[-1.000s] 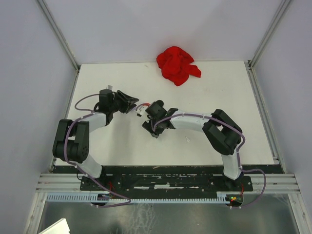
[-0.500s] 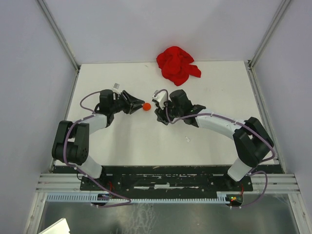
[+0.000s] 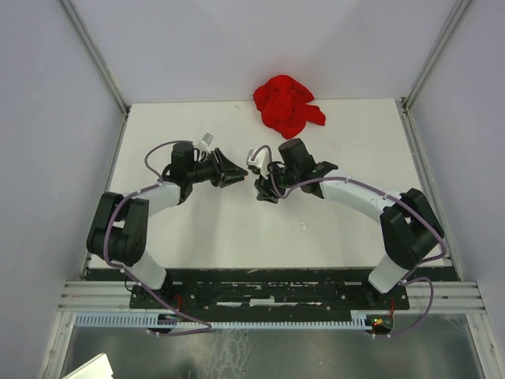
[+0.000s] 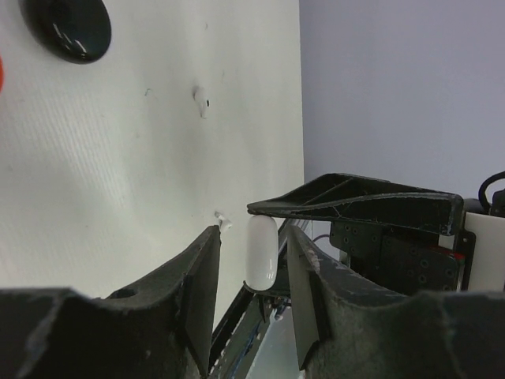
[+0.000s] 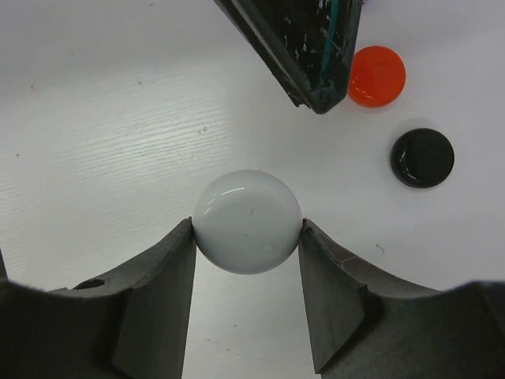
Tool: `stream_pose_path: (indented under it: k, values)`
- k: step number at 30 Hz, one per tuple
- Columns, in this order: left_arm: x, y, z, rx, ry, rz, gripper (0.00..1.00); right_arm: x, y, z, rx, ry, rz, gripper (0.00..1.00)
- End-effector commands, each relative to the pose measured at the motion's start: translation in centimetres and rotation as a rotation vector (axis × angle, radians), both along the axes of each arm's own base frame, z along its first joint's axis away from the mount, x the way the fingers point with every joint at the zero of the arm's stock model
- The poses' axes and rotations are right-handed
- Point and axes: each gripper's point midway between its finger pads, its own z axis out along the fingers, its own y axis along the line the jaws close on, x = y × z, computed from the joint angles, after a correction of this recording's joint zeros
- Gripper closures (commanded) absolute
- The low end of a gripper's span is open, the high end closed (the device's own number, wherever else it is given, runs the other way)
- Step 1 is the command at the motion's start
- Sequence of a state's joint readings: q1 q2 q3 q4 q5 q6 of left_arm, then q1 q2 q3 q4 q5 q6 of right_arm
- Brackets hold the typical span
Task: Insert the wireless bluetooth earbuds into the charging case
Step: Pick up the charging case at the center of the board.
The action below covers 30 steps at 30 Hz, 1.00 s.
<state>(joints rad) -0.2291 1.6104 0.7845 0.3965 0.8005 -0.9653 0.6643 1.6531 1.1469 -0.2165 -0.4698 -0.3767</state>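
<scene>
White counter (image 3: 355,142) fills the top view, walled by pale panels, with a crumpled red cloth (image 3: 288,105) at the middle of its far edge. Both arms reach toward the middle of the counter, so that the left hand (image 3: 235,175) and the right hand (image 3: 264,189) point at each other, tips close together. From above I cannot tell what either one holds. One white earbud (image 3: 303,227) lies loose on the counter between the right hand and the near edge, apart from both hands.

From the left wrist, the left hand's fingers (image 4: 197,276) stand partly apart and clamp nothing. In the gap between them shows the white round case (image 4: 261,253), seen edge-on, with clearance on either side; whether it is between the fingers or beyond them I cannot tell. Two white earbuds lie apart on bare counter, and a black disc (image 4: 67,28) sits further off.

From the right wrist, the right hand grips the white round case, one finger pressed against each side. The tip of the left hand comes in from the top just beside an orange disc (image 5: 377,76), and the black disc rests on the counter near the orange one.
</scene>
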Motion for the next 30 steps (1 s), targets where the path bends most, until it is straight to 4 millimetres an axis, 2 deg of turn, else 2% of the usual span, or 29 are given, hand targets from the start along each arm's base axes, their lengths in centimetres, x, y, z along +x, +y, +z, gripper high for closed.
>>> stream_pose_path:
  k: [1,14,22,26,30]
  values:
    - [-0.7,-1.9,1.2,0.012,-0.091,-0.118,0.54,0.5,0.6,1.7,0.016,-0.041,0.049,0.83]
    - [-2.2,-4.4,-0.4,0.055,-0.067,-0.224,0.54,0.3,0.3,1.6,-0.001,-0.041,0.056,0.83]
    - [-3.1,-5.3,-0.6,0.044,-0.068,-0.282,0.55,0.5,0.3,1.3,-0.008,-0.036,0.054,0.83]
    - [-3.6,-5.8,-0.7,0.043,-0.070,-0.307,0.58,0.6,0.3,1.1,-0.017,-0.037,0.052,0.83]
    - [-3.9,-6.0,-0.9,0.042,-0.065,-0.316,0.66,0.8,0.3,1.1,-0.021,-0.043,0.046,0.83]
